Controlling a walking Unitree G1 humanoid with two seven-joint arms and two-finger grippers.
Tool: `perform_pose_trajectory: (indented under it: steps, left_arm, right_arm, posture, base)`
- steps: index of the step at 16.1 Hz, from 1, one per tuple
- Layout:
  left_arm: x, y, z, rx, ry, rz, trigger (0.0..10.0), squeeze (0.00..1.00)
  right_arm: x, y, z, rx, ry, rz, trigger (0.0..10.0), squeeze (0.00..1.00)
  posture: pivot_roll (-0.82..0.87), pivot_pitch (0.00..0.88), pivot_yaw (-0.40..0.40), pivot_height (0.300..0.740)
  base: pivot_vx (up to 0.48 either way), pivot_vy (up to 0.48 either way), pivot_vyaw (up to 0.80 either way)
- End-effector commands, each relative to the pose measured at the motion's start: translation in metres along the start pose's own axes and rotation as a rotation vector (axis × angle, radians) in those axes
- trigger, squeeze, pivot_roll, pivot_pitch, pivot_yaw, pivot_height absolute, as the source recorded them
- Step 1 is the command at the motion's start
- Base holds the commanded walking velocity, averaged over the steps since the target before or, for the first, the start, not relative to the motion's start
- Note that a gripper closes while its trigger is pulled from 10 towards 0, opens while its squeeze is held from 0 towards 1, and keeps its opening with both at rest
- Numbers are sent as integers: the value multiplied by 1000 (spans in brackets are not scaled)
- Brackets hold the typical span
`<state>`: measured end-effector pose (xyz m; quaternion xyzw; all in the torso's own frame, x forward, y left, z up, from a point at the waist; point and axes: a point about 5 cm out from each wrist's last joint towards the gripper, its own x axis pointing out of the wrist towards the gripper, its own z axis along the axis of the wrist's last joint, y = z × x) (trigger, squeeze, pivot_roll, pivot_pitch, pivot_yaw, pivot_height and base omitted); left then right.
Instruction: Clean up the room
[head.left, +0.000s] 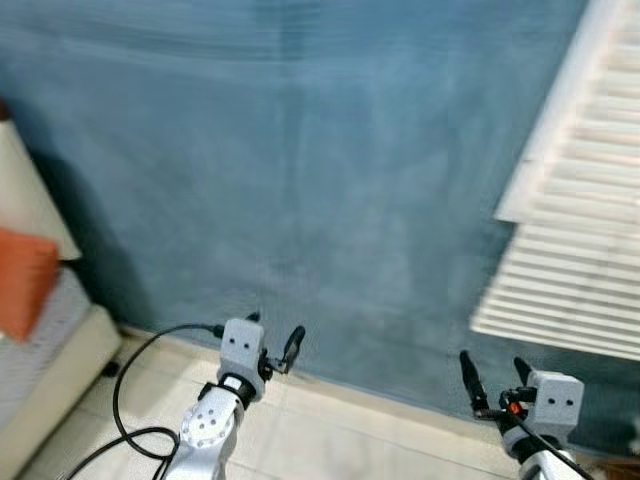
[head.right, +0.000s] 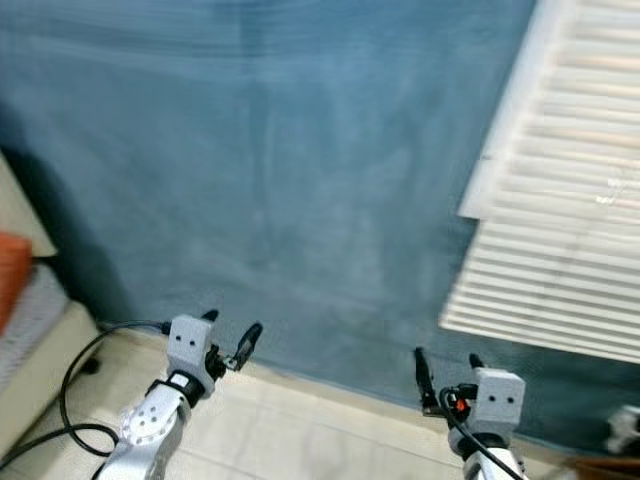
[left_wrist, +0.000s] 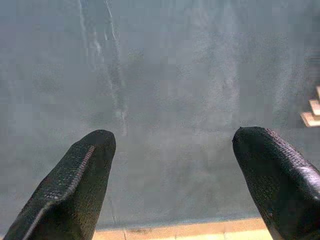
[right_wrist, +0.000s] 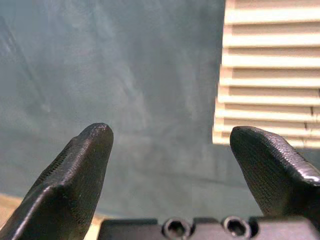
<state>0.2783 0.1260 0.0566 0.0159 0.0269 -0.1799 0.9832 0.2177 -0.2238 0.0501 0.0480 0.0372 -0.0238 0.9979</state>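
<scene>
I face a blue-grey wall (head.left: 300, 180) at close range. My left gripper (head.left: 272, 340) is raised low in front of me, open, with nothing between its fingers (left_wrist: 75, 180). My right gripper (head.left: 493, 375) is also held up and open, empty, its fingers (right_wrist: 75, 175) pointing at the wall beside the white louvred shutter (right_wrist: 270, 70). No loose item to tidy shows in these views.
A white louvred shutter (head.left: 580, 220) hangs on the wall at the right. A beige sofa (head.left: 40, 370) with an orange cushion (head.left: 22, 282) stands at the left. A black cable (head.left: 135, 410) from my left gripper loops through the air beside my left arm.
</scene>
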Motion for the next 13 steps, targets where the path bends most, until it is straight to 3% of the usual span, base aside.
perform_pose_trajectory:
  steps: [1, 5, 8, 13]
  left_arm:
    - [1, -1, 0, -6, 4, -16, 10000, 0]
    - [4, 14, -6, 58, 75, 28, 10000, 0]
    - [8, 15, -2, 21, 61, 63, 10000, 0]
    - [13, 14, 4, 6, 30, 102, 10000, 0]
  right_arm:
    - [2, 4, -2, 15, 12, 21, 10000, 0]
    - [6, 7, -6, -14, 40, 50, 10000, 0]
    - [8, 5, -8, -38, 56, 54, 10000, 0]
    - [19, 10, -6, -38, 57, 86, 10000, 0]
  posture:
    - [-114, 0, -2, 740]
    - [-102, 0, -4, 740]
    - [-90, 0, -22, 740]
    - [-68, 0, -41, 740]
  base:
    - [0, -435, 0]
    - [0, 0, -597]
    - [0, 0, -792]
    - [0, 0, 0]
